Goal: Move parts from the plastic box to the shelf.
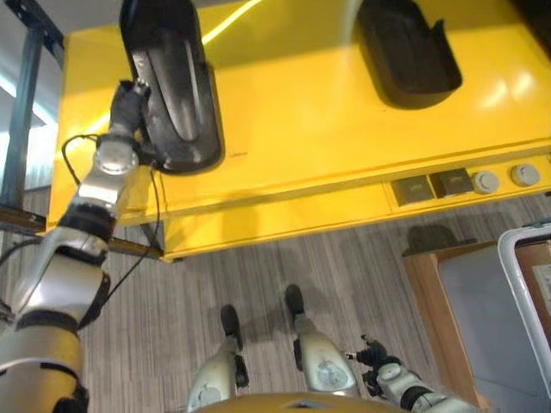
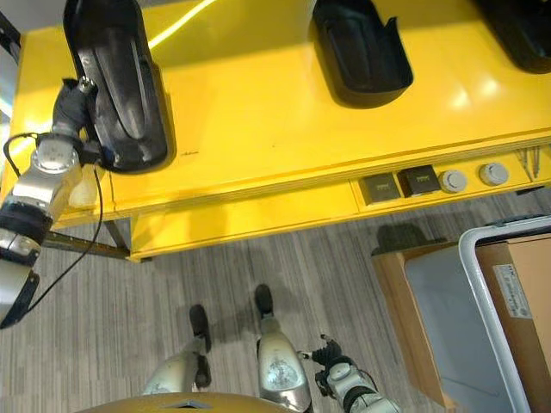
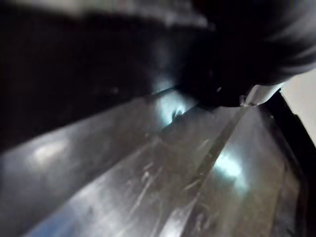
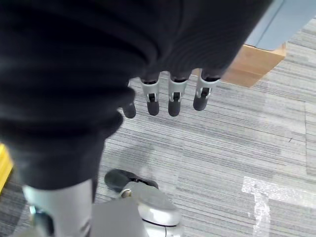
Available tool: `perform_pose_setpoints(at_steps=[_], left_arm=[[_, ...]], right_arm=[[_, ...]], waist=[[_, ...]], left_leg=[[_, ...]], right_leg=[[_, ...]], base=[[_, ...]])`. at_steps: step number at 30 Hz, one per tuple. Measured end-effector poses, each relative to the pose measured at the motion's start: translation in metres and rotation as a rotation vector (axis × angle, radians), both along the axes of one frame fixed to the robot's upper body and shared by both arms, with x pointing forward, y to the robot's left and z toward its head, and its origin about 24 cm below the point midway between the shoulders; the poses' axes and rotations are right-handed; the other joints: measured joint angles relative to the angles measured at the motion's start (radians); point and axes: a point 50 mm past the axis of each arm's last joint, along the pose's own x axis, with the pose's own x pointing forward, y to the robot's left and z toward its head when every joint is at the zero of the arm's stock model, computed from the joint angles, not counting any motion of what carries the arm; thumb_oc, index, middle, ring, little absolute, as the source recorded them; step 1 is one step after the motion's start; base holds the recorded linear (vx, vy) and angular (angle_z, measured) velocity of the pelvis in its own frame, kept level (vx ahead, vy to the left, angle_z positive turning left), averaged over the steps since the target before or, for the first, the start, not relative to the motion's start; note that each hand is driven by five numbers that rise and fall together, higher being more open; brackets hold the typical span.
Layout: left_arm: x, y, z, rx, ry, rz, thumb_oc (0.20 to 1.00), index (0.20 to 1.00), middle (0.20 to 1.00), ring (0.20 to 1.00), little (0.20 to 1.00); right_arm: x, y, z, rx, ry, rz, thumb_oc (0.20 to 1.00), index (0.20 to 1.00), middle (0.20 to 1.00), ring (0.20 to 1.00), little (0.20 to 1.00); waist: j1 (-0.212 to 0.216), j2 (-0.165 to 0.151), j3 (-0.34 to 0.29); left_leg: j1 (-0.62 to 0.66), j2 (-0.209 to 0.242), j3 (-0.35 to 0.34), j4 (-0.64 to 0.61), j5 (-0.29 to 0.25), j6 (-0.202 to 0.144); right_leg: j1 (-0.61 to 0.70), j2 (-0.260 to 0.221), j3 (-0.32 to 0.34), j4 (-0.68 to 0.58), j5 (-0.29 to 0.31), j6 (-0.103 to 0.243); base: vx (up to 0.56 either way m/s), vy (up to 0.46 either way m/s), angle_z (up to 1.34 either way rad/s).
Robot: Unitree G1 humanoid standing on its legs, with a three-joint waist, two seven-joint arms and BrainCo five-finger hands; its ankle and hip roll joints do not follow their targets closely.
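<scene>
the left hand (image 1: 129, 103) reaches up to the near edge of a long black moulded part (image 1: 172, 77) tilted up over the yellow shelf (image 1: 301, 129); whether its fingers are clasped on the part cannot be told. the part looks rigid, glossy and probably slippery, likely light for its bulk; the raised rim seems the best hold. a second black part (image 1: 409, 56) lies well apart, further right on the same smooth, flat surface. the right hand (image 4: 170, 96) hangs low over grey striped floor (image 4: 247, 148), fingers straight and empty. a wooden-sided box (image 2: 430, 301) stands at right.
</scene>
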Motion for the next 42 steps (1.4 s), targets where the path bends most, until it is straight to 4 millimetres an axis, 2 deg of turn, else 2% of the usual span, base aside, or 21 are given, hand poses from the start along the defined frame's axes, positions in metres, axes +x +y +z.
perform_pose_setpoints(at_steps=[3, 8, 13, 24, 29, 31, 32, 33, 37, 42], left_arm=[[-0.004, 0.003, 0.009, 0.041, -0.03, -0.004, 0.2, 0.2, 0.2, 0.2, 0.2], [-0.004, 0.006, 0.009, 0.042, -0.024, -0.001, 0.2, 0.2, 0.2, 0.2, 0.2], [-0.003, 0.015, 0.004, 0.06, 0.02, 0.025, 0.2, 0.2, 0.2, 0.2, 0.2], [-0.008, 0.013, -0.014, 0.116, 0.071, -0.011, 0.2, 0.2, 0.2, 0.2, 0.2], [-0.008, 0.014, -0.014, 0.131, 0.078, -0.009, 0.2, 0.2, 0.2, 0.2, 0.2], [-0.008, 0.016, -0.017, 0.142, 0.089, 0.005, 0.536, 0.536, 0.536, 0.536, 0.536], [-0.007, 0.018, -0.019, 0.156, 0.101, 0.021, 0.743, 0.743, 0.743, 0.743, 0.743], [-0.004, 0.022, -0.022, 0.189, 0.119, 0.077, 1.0, 1.0, 1.0, 1.0, 1.0], [-0.001, 0.039, -0.022, 0.125, 0.15, 0.198, 1.0, 1.0, 1.0, 1.0, 1.0], [0.001, 0.033, -0.025, 0.073, 0.133, 0.211, 1.0, 1.0, 1.0, 1.0, 1.0]], right_arm=[[0.003, 0.0, 0.001, 0.022, -0.02, -0.033, 1.0, 1.0, 1.0, 1.0, 1.0], [0.001, -0.001, 0.001, 0.026, -0.017, -0.048, 1.0, 1.0, 1.0, 1.0, 1.0], [0.001, -0.002, 0.001, 0.026, -0.014, -0.056, 1.0, 1.0, 1.0, 1.0, 1.0], [-0.001, -0.002, 0.0, 0.027, -0.002, -0.057, 1.0, 1.0, 1.0, 1.0, 1.0], [-0.001, -0.003, 0.0, 0.025, 0.003, -0.058, 1.0, 1.0, 1.0, 1.0, 1.0], [-0.002, -0.003, -0.001, 0.025, 0.003, -0.058, 1.0, 1.0, 1.0, 1.0, 1.0], [-0.002, -0.003, -0.001, 0.025, 0.004, -0.058, 1.0, 1.0, 1.0, 1.0, 1.0], [-0.001, -0.003, 0.0, 0.025, 0.003, -0.058, 1.0, 1.0, 1.0, 1.0, 1.0], [0.001, -0.003, 0.0, 0.024, 0.007, -0.066, 1.0, 1.0, 1.0, 1.0, 1.0], [-0.003, -0.004, -0.002, 0.019, 0.019, -0.063, 1.0, 1.0, 1.0, 1.0, 1.0]], waist=[[0.003, -0.001, 0.032], [0.008, -0.002, 0.037], [0.005, -0.002, 0.037], [0.021, 0.002, 0.038], [0.024, 0.002, 0.038], [0.021, 0.003, 0.038], [0.02, 0.003, 0.038], [0.02, 0.004, 0.037], [0.0, 0.007, 0.035], [0.001, 0.01, 0.034]], left_leg=[[-0.001, 0.002, -0.001, 0.0, -0.001, -0.002], [0.0, 0.001, -0.002, 0.0, -0.002, -0.003], [0.008, 0.001, 0.0, 0.0, -0.002, -0.003], [0.038, 0.002, 0.0, -0.001, -0.004, -0.006], [0.038, 0.001, 0.0, 0.0, -0.004, -0.006], [0.038, 0.002, 0.0, 0.0, -0.004, -0.006], [0.038, 0.002, 0.0, 0.0, -0.004, -0.006], [0.038, 0.002, 0.0, 0.0, -0.004, -0.006], [0.037, 0.002, 0.003, 0.0, -0.005, -0.008], [0.037, 0.003, 0.004, 0.0, -0.006, -0.008]], right_leg=[[-0.001, 0.002, 0.0, 0.0, 0.0, 0.0], [0.001, 0.001, -0.001, 0.0, -0.002, 0.002], [0.007, 0.001, 0.0, -0.006, -0.005, 0.006], [0.037, 0.001, 0.0, -0.006, -0.01, 0.003], [0.037, 0.0, 0.0, -0.006, -0.006, -0.003], [0.037, 0.001, 0.0, -0.006, -0.006, -0.003], [0.037, 0.001, 0.0, -0.006, -0.006, -0.003], [0.036, 0.001, 0.0, -0.006, -0.005, -0.003], [0.033, 0.002, 0.005, -0.006, -0.008, 0.0], [0.033, 0.002, 0.007, -0.006, -0.008, 0.0]], base=[[0.0, 0.0, 0.0], [0.0, 0.0, 0.0], [0.0, 0.0, 0.0], [0.0, 0.0, 0.01], [0.0, 0.0, 0.0], [0.0, 0.0, 0.0], [0.0, 0.0, 0.0], [0.0, 0.0, 0.0], [-0.01, -0.012, -0.04], [0.0, -0.001, -0.01]])
